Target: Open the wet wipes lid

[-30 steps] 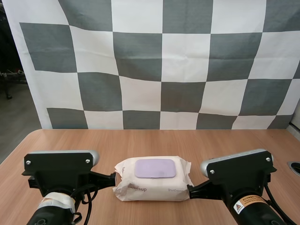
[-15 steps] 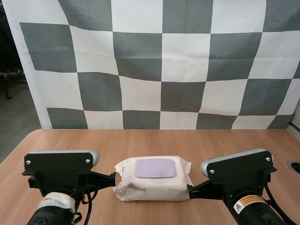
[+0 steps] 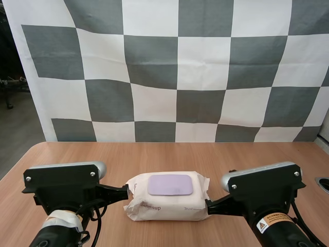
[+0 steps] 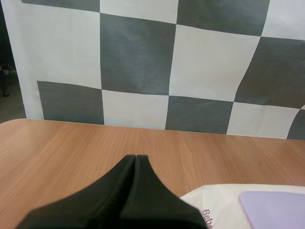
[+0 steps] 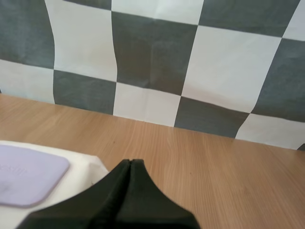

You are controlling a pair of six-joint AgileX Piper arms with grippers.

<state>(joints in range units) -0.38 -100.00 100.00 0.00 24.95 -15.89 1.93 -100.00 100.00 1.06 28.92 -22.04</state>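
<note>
A white pack of wet wipes (image 3: 168, 203) lies flat on the wooden table, its lilac lid (image 3: 170, 184) closed on top. My left gripper (image 3: 126, 191) sits just left of the pack, fingers shut into one dark wedge (image 4: 135, 164); the pack's corner (image 4: 228, 202) and lid edge (image 4: 279, 210) lie beside it. My right gripper (image 3: 207, 207) sits at the pack's right end, also shut (image 5: 130, 168), with the lid (image 5: 26, 174) and white wrapper (image 5: 81, 174) next to it.
The wooden table (image 3: 169, 154) stretches bare behind the pack up to the backdrop. A small round fitting (image 3: 323, 183) sits at the table's right edge.
Both arms have shifted slightly; the left gripper's tip sits a little closer to the pack's left end. The pack has not moved.
</note>
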